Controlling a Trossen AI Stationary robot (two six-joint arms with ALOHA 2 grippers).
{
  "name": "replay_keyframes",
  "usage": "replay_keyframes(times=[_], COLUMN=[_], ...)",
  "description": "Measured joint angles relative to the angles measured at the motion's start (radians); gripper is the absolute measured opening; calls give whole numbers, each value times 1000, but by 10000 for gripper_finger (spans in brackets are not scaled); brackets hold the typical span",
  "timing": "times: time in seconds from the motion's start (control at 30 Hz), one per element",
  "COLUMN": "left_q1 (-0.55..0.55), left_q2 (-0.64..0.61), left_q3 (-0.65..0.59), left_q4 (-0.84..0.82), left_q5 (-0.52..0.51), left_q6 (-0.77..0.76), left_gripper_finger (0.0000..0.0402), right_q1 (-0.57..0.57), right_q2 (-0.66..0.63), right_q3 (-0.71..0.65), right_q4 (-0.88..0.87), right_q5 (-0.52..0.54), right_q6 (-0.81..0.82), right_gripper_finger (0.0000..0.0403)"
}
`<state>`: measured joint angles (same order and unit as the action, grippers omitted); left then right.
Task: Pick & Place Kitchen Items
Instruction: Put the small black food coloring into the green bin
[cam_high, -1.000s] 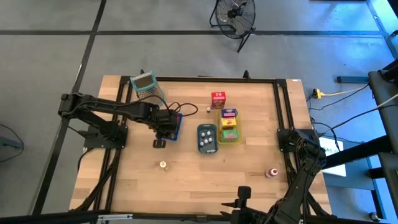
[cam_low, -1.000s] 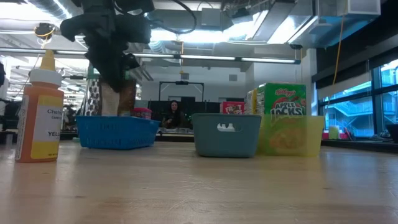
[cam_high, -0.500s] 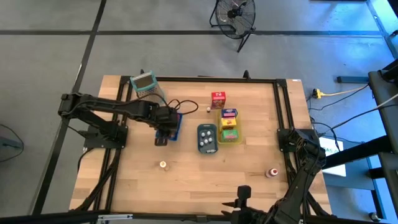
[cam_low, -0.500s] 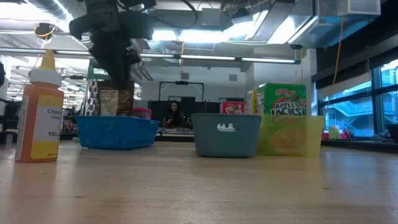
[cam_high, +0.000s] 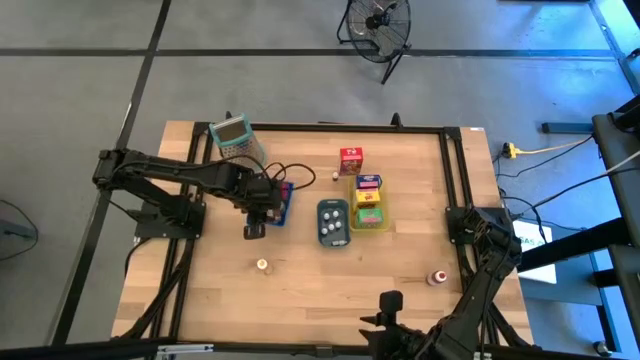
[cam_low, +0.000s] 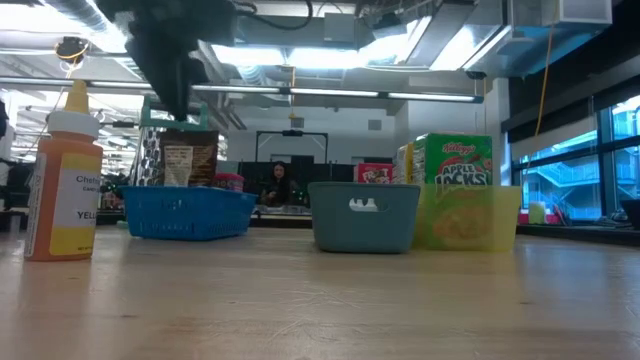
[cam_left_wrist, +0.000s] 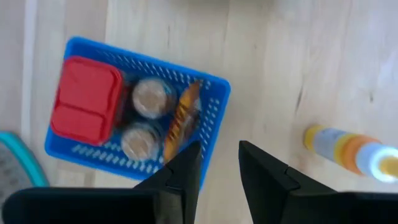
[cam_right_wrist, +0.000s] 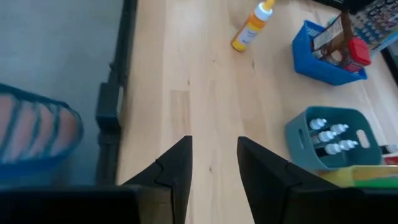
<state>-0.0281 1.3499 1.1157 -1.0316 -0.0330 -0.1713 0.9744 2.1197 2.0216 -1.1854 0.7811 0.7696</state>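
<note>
My left gripper (cam_left_wrist: 214, 177) hangs empty, fingers narrowly parted, over the blue tray's (cam_left_wrist: 214, 109) near edge. In the tray lie a red container (cam_left_wrist: 84, 99), two round jars (cam_left_wrist: 148, 98) and a brown packet (cam_left_wrist: 180, 118); my left wrist view shows them best. My right gripper (cam_right_wrist: 211, 168) waits, slightly parted, at the table's (cam_high: 330, 275) right edge.

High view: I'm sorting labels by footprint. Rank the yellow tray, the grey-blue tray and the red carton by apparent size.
1. Yellow tray and grey-blue tray: footprints look about alike, too close to rank.
2. Red carton: clearly the smallest.
</note>
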Motion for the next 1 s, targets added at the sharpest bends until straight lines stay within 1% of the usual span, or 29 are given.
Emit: replay_keyframes(times=[0.13, 0.33, 0.43, 0.53, 0.7, 0.9, 1.0], left_q1=[-35, -105, -138, -163, -183, -184, -182], left_q2=[0, 0, 0, 0, 0, 0, 0], left_q3=[34, 77, 80, 79, 79, 79, 79], left_q4=[-43, -39, -7, 68, 130, 145, 146], left_q5=[0, -2, -6, -28, -73, -84, -87], left_q6=[-49, -104, -100, -88, -97, -136, -144], left_gripper_finger=[99, 92, 91, 90, 92, 94, 102], right_q1=[-11, -20, -20, -20, -20, -20, -20], right_q2=[0, 0, 0, 0, 0, 0, 0], right_q3=[0, 0, 0, 0, 0, 0, 0], right_q4=[-39, -45, -45, -45, -46, -47, -36], right_q5=[0, 0, 0, 0, 0, 0, 0], right_q6=[-5, -53, -62, -64, -79, -82, -82], right_gripper_finger=[131, 131, 131, 131, 131, 131, 131])
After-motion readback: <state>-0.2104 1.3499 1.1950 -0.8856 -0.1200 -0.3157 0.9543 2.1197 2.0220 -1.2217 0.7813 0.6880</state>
